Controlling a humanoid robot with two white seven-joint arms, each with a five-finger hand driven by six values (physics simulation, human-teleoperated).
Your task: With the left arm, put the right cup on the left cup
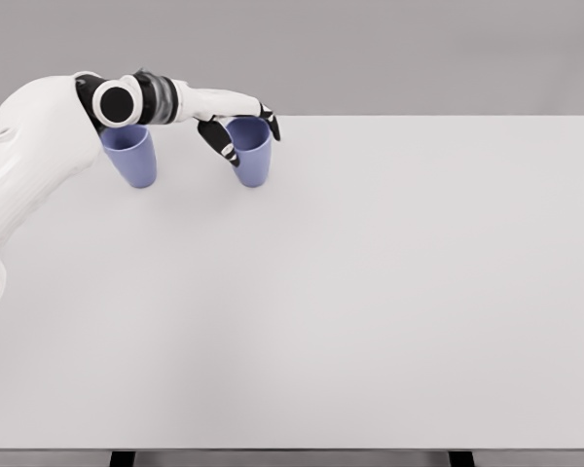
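Cups, two of them, both plain periwinkle-blue tapered plastic tumblers, stand upright and mouth-up near the far left corner of the wide white rectangular table (370,292), and everything is placed here against the left cup.

Farthest left, the robot's white left arm (29,156) enters from the picture's left edge and slopes up and rightward. Its black-and-white wrist joint (122,100) sits directly over the left periwinkle cup (131,156), hiding the far part of that cup's rim; whether the wrist touches the rim cannot be told. The left cup stands on the tabletop by itself, its narrower base down.

To the right of the left cup, past a bare strip of table, stands the right periwinkle cup (252,153), the same shape and colour, level with the left cup and clearly apart from it. It too rests on the table, not raised and not stacked.

The left hand (236,119) reaches out from the wrist to the right of the left cup and lies across the top of the right cup. Its dark-tipped thumb (219,144) hangs down along the cup's left side, and another dark fingertip (270,125) curls over the right edge of the rim, so the fingers bracket the cup's mouth from both sides. They are curled about it, yet whether they actually grip the wall cannot be told from this angle.
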